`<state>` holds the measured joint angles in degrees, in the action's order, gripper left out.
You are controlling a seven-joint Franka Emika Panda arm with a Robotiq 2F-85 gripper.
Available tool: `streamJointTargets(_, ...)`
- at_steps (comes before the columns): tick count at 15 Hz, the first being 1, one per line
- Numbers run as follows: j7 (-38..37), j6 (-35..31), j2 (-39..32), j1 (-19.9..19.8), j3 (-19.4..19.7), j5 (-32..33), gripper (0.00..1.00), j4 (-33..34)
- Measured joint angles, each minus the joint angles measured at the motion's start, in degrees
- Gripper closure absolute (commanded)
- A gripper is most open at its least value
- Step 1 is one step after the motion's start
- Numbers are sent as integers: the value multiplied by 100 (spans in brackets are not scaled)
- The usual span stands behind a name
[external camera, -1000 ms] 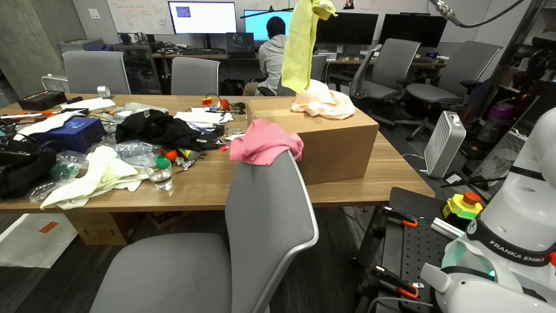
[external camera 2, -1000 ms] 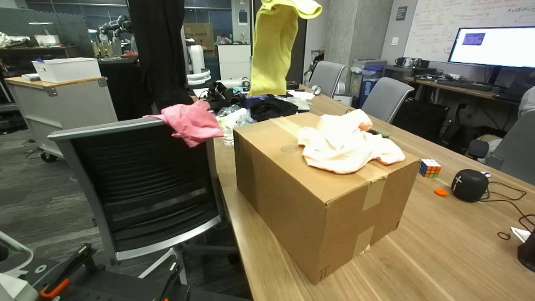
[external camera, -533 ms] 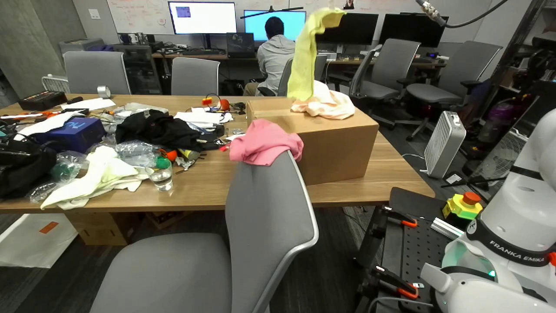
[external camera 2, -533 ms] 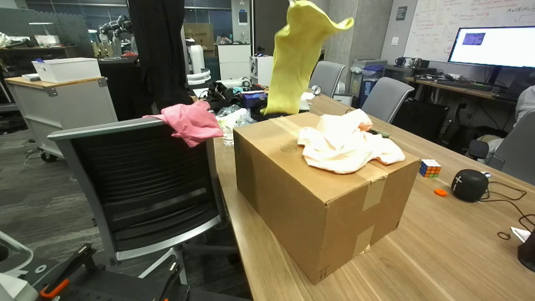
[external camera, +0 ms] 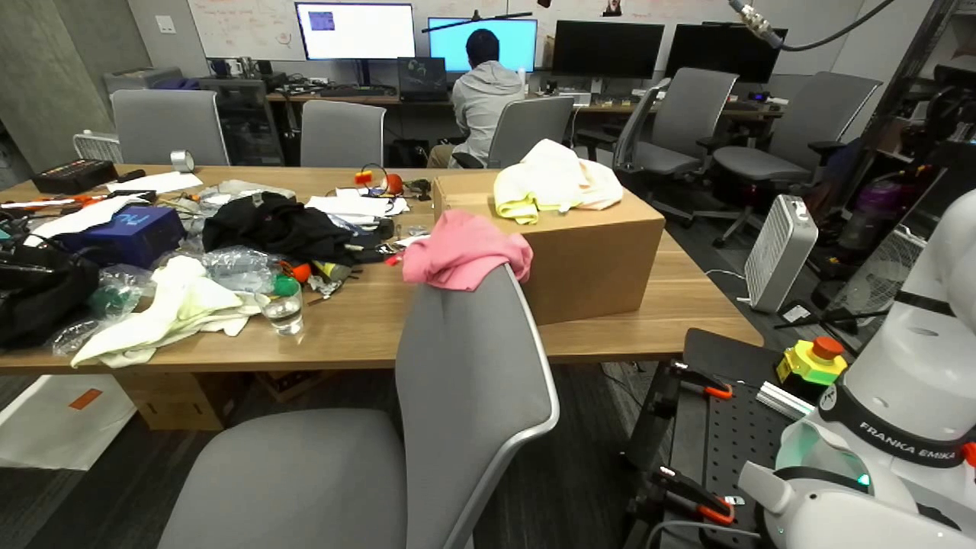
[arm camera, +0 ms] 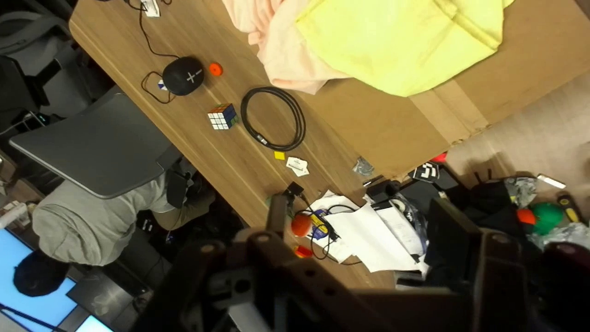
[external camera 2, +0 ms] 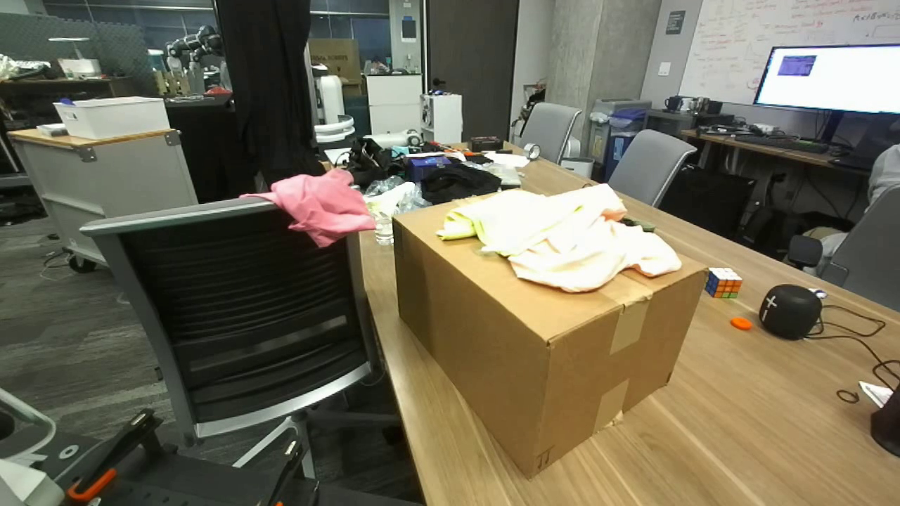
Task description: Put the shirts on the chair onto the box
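Note:
A yellow shirt (external camera: pixel 524 200) (external camera 2: pixel 517 219) (arm camera: pixel 405 46) lies crumpled on top of the cardboard box (external camera: pixel 595 271) (external camera 2: pixel 478 330) (arm camera: pixel 378 129), overlapping a pale peach shirt (external camera: pixel 601 187) (external camera 2: pixel 590 261) (arm camera: pixel 295 64). Draped over the backrest of the grey chair (external camera: pixel 473 358) (external camera 2: pixel 239 309) is a pink shirt (external camera: pixel 465 250) (external camera 2: pixel 323 207), seen in both exterior views and outside the wrist view. In the wrist view my gripper (arm camera: pixel 357 219) is open, its fingers wide apart and nothing between them. Both exterior views leave the gripper out of frame, above the box.
The box stands on a wooden table (external camera: pixel 358 320) beside the chair. Clutter covers the table's far end, with a black cloth (external camera: pixel 274 229), a pale cloth (external camera: pixel 168 313) and a glass of water (external camera: pixel 282 309). A black speaker (external camera 2: pixel 789 311) and a puzzle cube (external camera 2: pixel 723 282) sit near the box.
The yellow shirt, hanging in the air above the box before, has moved across and dropped onto the box top, against the peach shirt. The pink shirt has stayed put.

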<state>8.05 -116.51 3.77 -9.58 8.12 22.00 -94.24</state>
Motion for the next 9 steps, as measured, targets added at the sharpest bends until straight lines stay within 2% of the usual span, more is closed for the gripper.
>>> streamJointTargets(9, 982, 247, 906, 554, -403, -130, 0, -1419)
